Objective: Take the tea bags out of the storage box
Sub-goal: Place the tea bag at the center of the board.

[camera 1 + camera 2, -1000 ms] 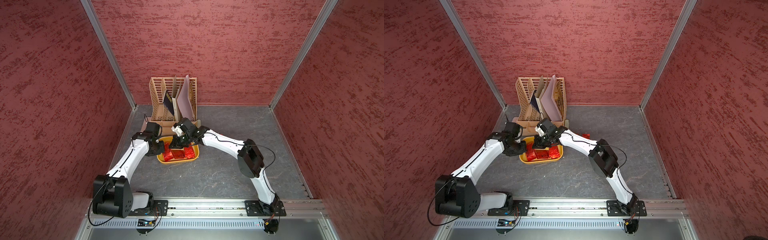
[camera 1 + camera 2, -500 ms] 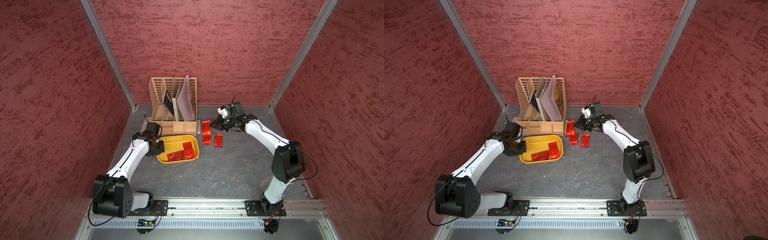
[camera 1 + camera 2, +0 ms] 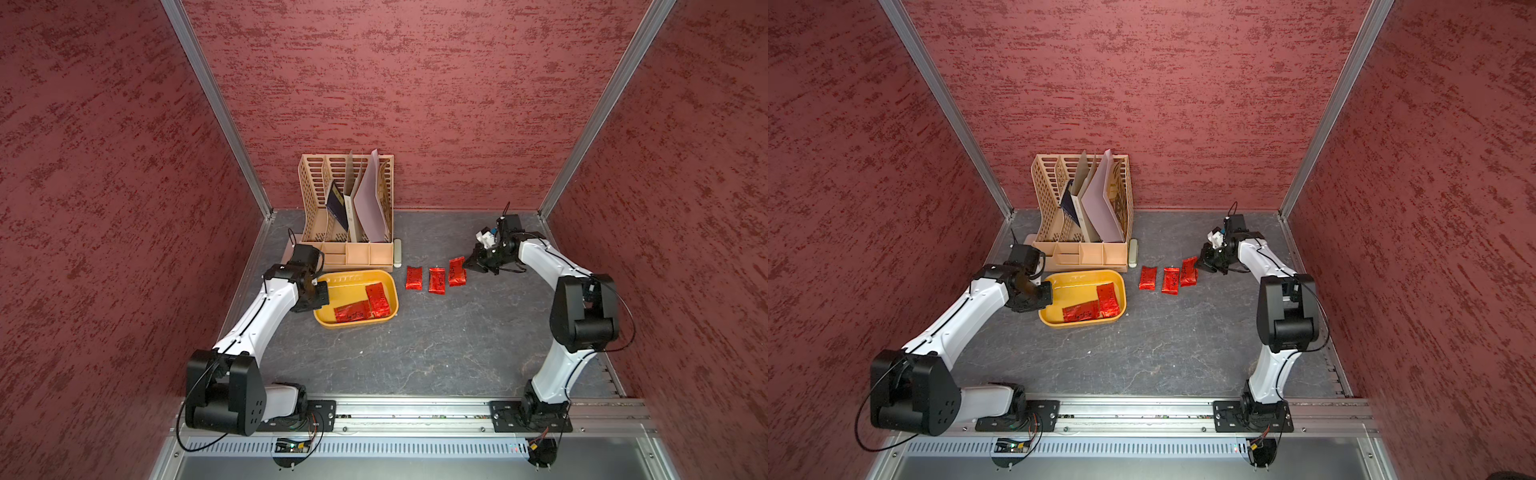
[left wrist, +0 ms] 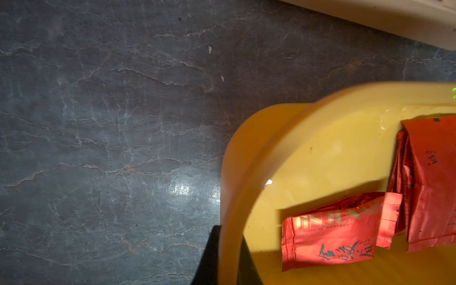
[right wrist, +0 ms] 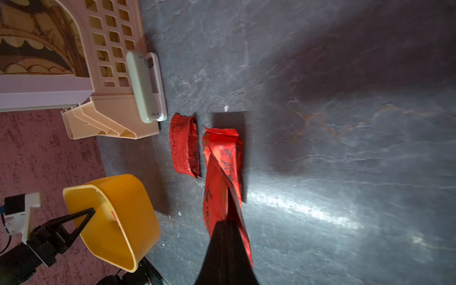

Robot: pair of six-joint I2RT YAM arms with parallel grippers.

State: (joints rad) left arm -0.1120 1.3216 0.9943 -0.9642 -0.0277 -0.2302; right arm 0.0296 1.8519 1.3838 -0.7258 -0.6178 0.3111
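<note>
Left hand [image 4: 229, 256] pinches the box [image 3: 376, 320] rim; right hand [image 5: 225, 234] pinches a tea bag [image 5: 220, 167] beside two others on the desk [image 3: 415, 353]; more lie in the box.

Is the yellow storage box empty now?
Not empty. At least two tea bags lie on the floor of the storage box, seen in both top views.

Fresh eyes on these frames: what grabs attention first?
The red foil tea bags: three sit in a row on the dark table, right of the mustard-yellow storage box. The rightmost tea bag is pinched in the right gripper, jaws shut. At least two more lie inside the box, whose rim the left gripper clamps, with a tan slotted desk organizer behind.
</note>
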